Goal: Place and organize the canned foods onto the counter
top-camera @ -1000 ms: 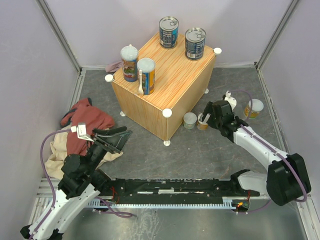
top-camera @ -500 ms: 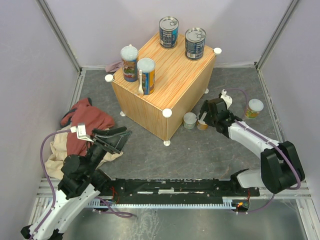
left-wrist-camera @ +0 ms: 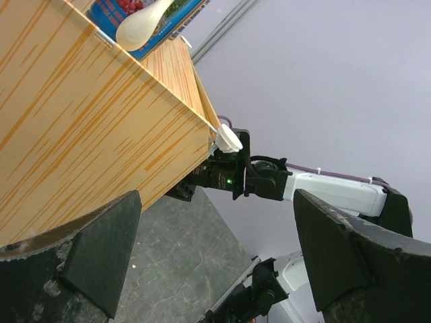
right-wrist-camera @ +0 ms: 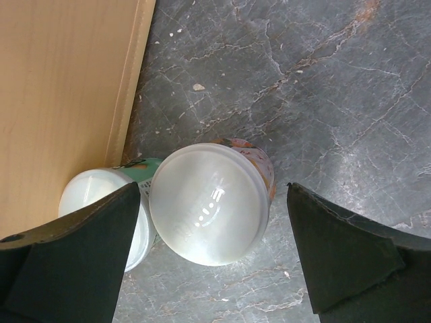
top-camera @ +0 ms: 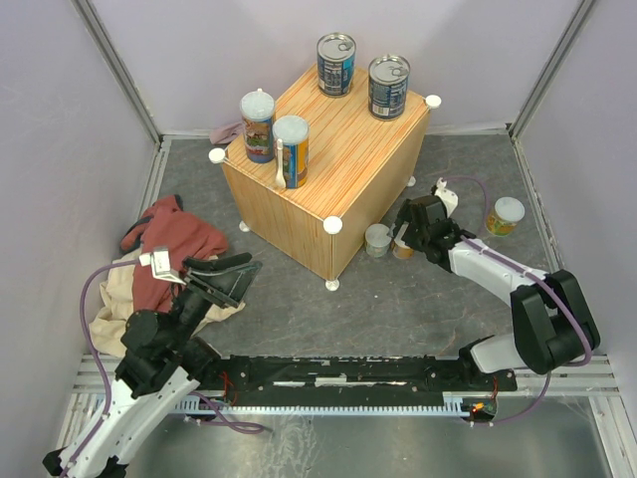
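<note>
The left tool (top-camera: 231, 277) gapes empty beside the red cloth (top-camera: 174, 239). The right tool (right-wrist-camera: 213, 222), wide open and gripping nothing, straddles a short pale-lidded can (right-wrist-camera: 212, 214) on the grey floor (right-wrist-camera: 323, 101). A second short can (right-wrist-camera: 101, 202) stands just beside it, against the wood-grain surface (top-camera: 338, 149). A third short can (top-camera: 506, 214) stands apart. On the surface are two tall orange-blue cans (top-camera: 258, 124) and, farther back, two ring-pull cans (top-camera: 335, 63), all closed.

Counter (top-camera: 343, 149): light orange wood-grain, white corner caps (top-camera: 332, 225). Ring-pull cans (top-camera: 335, 64): blue labels, silver tops. Tall cans (top-camera: 291, 151): orange/blue, pale lids. Short can (right-wrist-camera: 210, 212): translucent white lid. Floor (top-camera: 418, 299): dark grey, marbled. Red cloth (top-camera: 179, 244) on beige cloth (top-camera: 107, 317)
</note>
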You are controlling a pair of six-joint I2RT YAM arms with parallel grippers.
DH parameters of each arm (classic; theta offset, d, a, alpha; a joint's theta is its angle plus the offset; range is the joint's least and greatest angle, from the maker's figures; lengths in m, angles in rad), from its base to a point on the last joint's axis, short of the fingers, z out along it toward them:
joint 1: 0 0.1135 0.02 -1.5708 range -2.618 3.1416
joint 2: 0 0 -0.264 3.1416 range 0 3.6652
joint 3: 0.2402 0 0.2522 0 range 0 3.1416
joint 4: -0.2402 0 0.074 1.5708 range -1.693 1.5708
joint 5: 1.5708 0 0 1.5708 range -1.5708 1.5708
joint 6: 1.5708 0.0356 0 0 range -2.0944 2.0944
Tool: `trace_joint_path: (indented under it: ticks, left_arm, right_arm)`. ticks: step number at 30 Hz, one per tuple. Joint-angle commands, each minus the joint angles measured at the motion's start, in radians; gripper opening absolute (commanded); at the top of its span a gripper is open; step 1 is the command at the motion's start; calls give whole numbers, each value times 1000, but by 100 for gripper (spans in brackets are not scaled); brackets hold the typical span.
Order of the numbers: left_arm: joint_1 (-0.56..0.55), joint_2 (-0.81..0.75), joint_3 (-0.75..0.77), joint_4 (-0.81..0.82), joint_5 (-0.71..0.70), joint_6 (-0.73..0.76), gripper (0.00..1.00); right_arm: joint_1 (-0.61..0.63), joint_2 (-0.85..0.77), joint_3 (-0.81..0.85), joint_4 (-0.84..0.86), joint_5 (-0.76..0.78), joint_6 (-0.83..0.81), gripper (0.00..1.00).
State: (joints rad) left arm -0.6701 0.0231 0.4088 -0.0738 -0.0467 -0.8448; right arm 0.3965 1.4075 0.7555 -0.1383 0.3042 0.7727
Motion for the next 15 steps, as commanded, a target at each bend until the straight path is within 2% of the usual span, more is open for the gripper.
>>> trace_joint_path:
  ticks: [1,15]
  left_arm:
    - [-3,-12,-6,13,7,-36,100]
    - [-3,-15,-11,19,11,-47,100]
  right_arm:
    - [9,12,14,36,30,-15,97]
    - [24,-32,-59,82,65,-46,78]
